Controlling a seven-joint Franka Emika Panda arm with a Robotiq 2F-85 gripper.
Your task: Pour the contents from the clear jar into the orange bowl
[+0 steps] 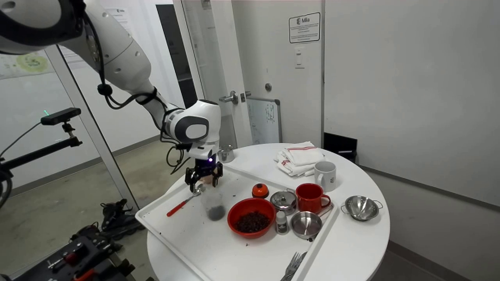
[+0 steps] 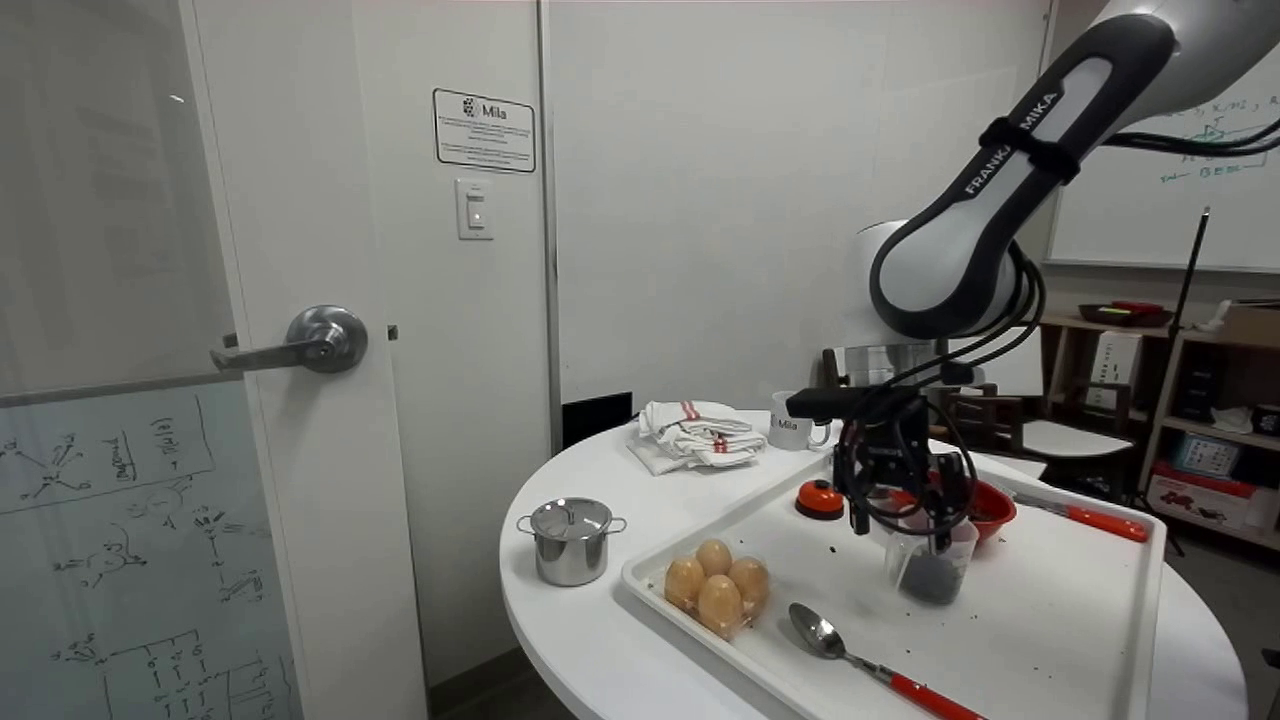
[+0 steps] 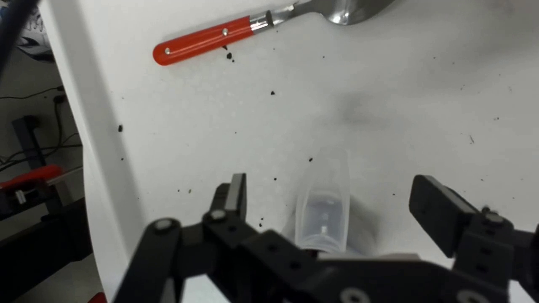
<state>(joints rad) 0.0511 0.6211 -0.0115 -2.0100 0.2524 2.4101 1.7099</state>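
Exterior view: “Mila” mug [image 2: 789, 425], “FRANKA” arm [image 2: 1000, 200] above clear jar [image 2: 930, 572].

Pale walls [image 1: 410, 97], white door [image 2: 310, 200] with metal lever handle [image 2: 325, 340], brownish floor [image 1: 144, 171], round white table [image 1: 351, 242], shelving [image 2: 1220, 432].

White arm [image 1: 123, 60], cabled black end effector [image 1: 204, 184]

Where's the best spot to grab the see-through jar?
Maybe pinch the clear jar across its upper walls, from above, away from the orange bowl beside it: the jar stands upright with its dark contents low, and the open pincer looks wide enough.
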